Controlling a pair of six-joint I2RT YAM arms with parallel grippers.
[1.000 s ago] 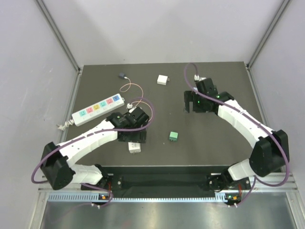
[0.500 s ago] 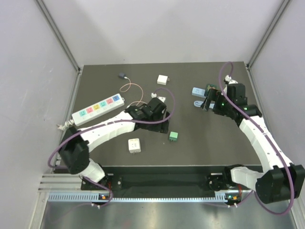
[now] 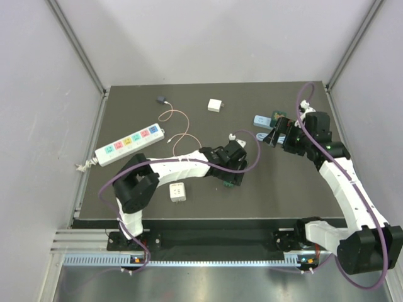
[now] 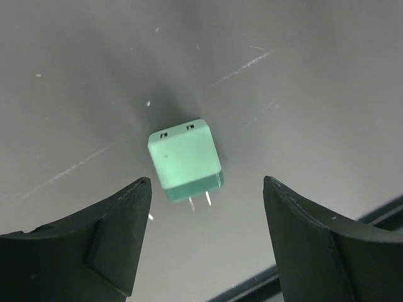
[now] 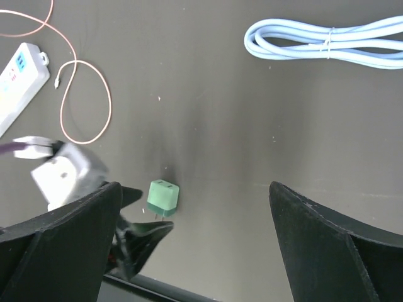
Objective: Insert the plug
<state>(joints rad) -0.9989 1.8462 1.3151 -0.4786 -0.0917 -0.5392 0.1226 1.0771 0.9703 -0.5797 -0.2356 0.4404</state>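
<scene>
The green plug (image 4: 186, 160) lies flat on the dark table, its two prongs (image 4: 199, 201) pointing toward the near edge. My left gripper (image 4: 208, 211) is open and hovers just above it, jaws on either side of the prong end, touching nothing. In the top view the left gripper (image 3: 232, 170) covers most of the plug. The white power strip (image 3: 129, 145) lies at the far left. My right gripper (image 3: 276, 135) is open and empty, raised at the right. Its view shows the plug (image 5: 163, 197) and the strip's end (image 5: 19, 78).
A white adapter (image 3: 177, 192) lies near the front, another white plug (image 3: 216, 105) at the back. A thin pink cable (image 3: 176, 119) loops beside the strip. A coiled light blue cable (image 5: 327, 41) lies by the right gripper. A small dark plug (image 3: 162, 99) sits at the back left.
My left arm has swung right, from beside the white adapter to over the green plug. My right arm moved right and up, then held nearly still.
</scene>
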